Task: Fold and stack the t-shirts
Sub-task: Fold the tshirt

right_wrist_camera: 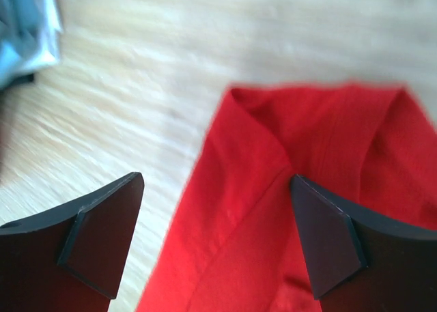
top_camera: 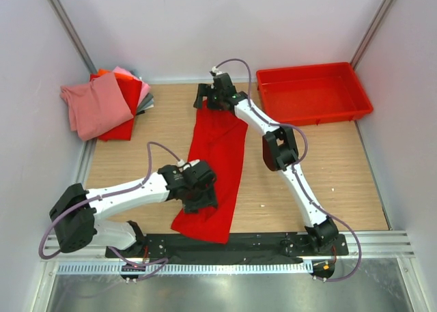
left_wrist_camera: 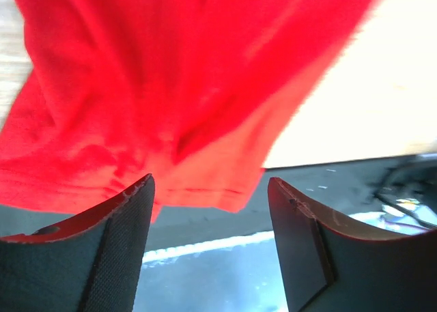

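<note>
Wrist views: the left pincer (left_wrist_camera: 209, 182) is gaping empty over the red t-shirt (left_wrist_camera: 171, 87) on the desk (left_wrist_camera: 382, 87), the right pincer (right_wrist_camera: 216, 177) likewise at its far end.

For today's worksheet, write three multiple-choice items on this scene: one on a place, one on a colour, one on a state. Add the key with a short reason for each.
1. Where does the red tray stand on the table?
A. far right corner
B. far left corner
C. between the arm bases

2. What colour is the top shirt of the pile?
A. grey
B. dusty pink
C. blue

3. How is the left end effector set at the near end of the red t-shirt?
A. open
B. shut on the cloth
C. shut on the tray

Key:
1 A: the top view shows the tray in the far right corner.
2 B: pink cloth lies over the other shirts.
3 A: the left wrist view shows its fingers well apart.
</note>
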